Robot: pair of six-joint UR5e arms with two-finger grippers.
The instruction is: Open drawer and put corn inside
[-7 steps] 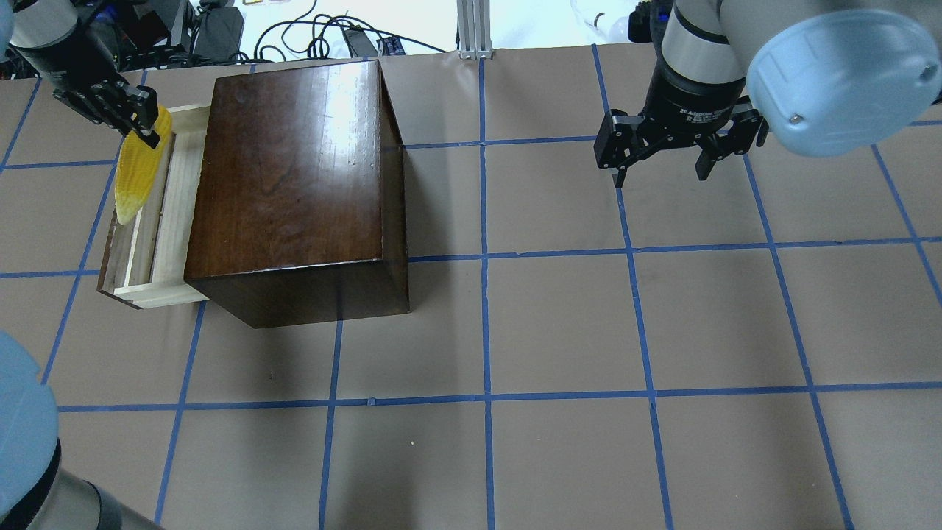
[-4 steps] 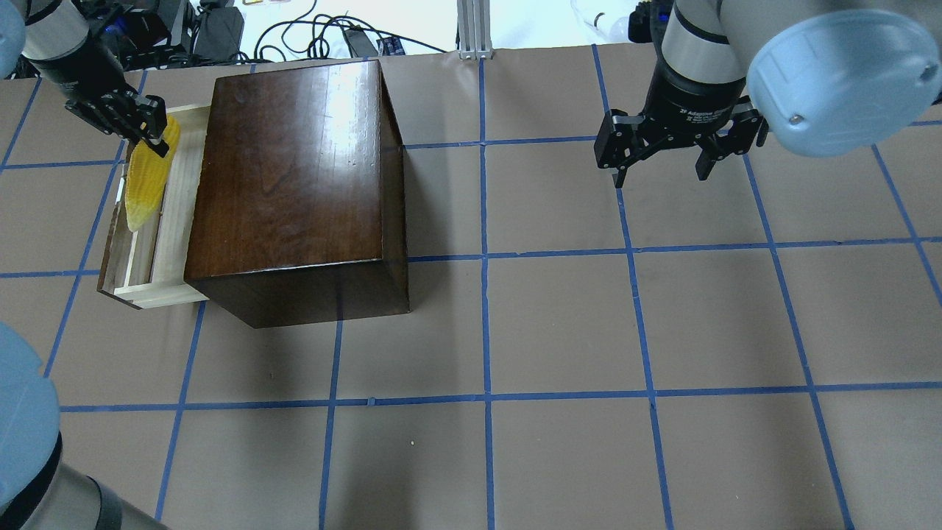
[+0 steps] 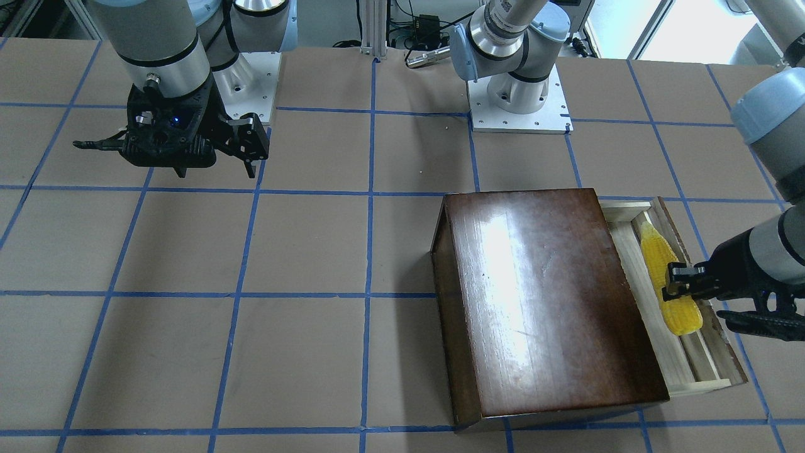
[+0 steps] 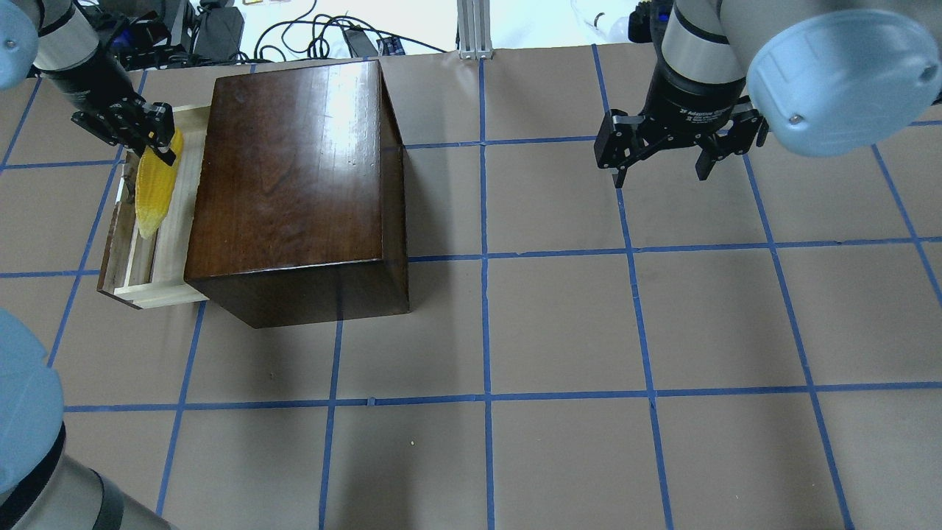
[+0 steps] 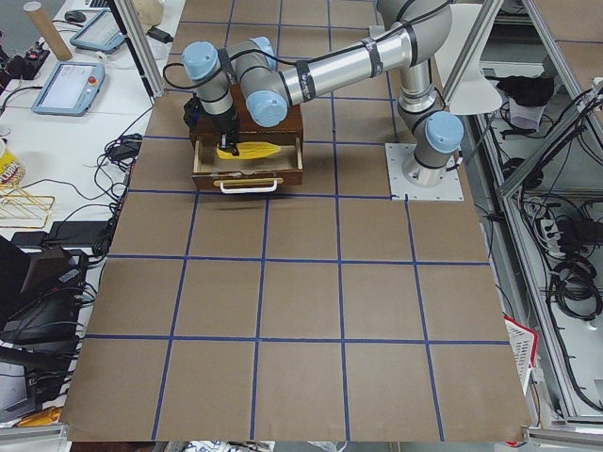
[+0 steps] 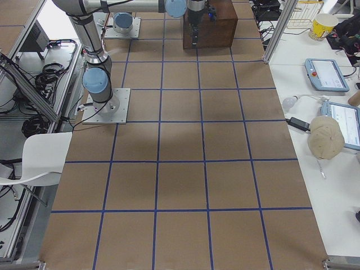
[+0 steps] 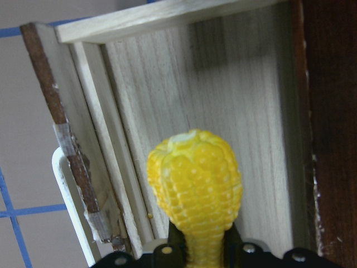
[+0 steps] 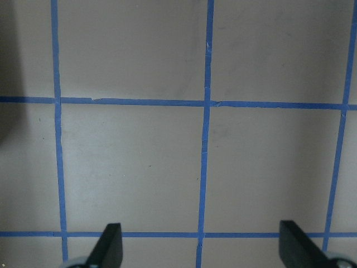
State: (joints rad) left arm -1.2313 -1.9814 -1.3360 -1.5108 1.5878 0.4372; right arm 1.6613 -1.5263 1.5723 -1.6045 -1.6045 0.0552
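The drawer (image 4: 160,296) stands pulled out of the left side of the glossy dark-brown box (image 4: 294,169), which sits on the far left part of the desk (image 4: 559,331), its pale wooden floor and walls open to view from above. The corn (image 4: 153,191) lies lengthwise over that open tray, parallel to the box's side, with its tapered tip towards the robot and its thick end towards the far edge of the desk. The left fingers (image 3: 688,274) pinch the cob across its width, nearer the thick end than the tip, and the front-facing view shows a stub of yellow beyond them. From the left wrist camera the cob is seen end-on over the drawer's floor, between the box's wall and the chipped dark front panel with its white handle (image 7: 67,190) (whether the cob touches the wood beneath it or hangs just above, I cannot tell). The right fingers (image 4: 618,151) are spread wide with nothing between them, well apart from the box, above bare desk and its blue tape lines on the robot's right side
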